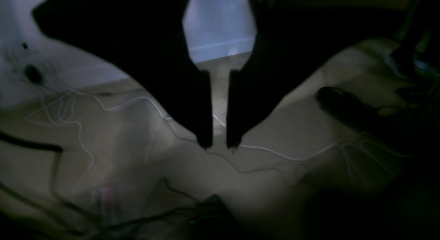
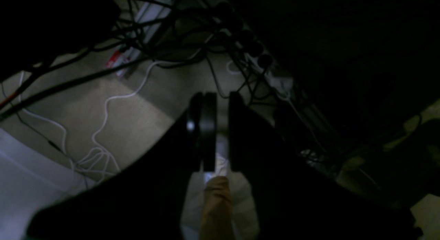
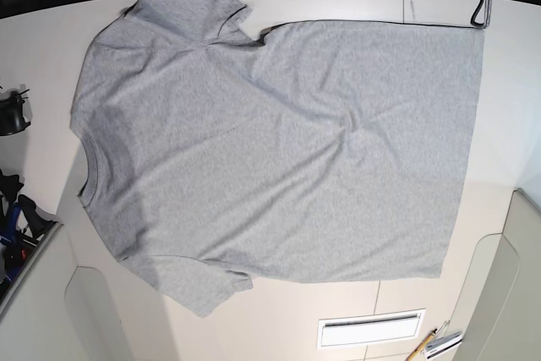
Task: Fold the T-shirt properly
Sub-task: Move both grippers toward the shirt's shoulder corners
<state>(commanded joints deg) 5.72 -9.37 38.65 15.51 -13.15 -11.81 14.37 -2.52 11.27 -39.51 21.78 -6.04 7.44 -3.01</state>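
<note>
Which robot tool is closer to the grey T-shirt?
Cannot tell. Both arms show only in part in the base view with the T-shirt. The left tool and right tool each see only floor and cables.

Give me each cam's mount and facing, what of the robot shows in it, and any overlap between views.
Left wrist: on the left arm, looking past the left gripper, jaws slightly apart, at a floor with cables.
Right wrist: on the right arm, looking past the right gripper, narrow gap, at floor and a power strip.
Base: overhead, facing down at the T-shirt spread flat on the table; parts of both arms show at the top edge.
Shared: both wrist views show cabled floor, neither the shirt.
</note>
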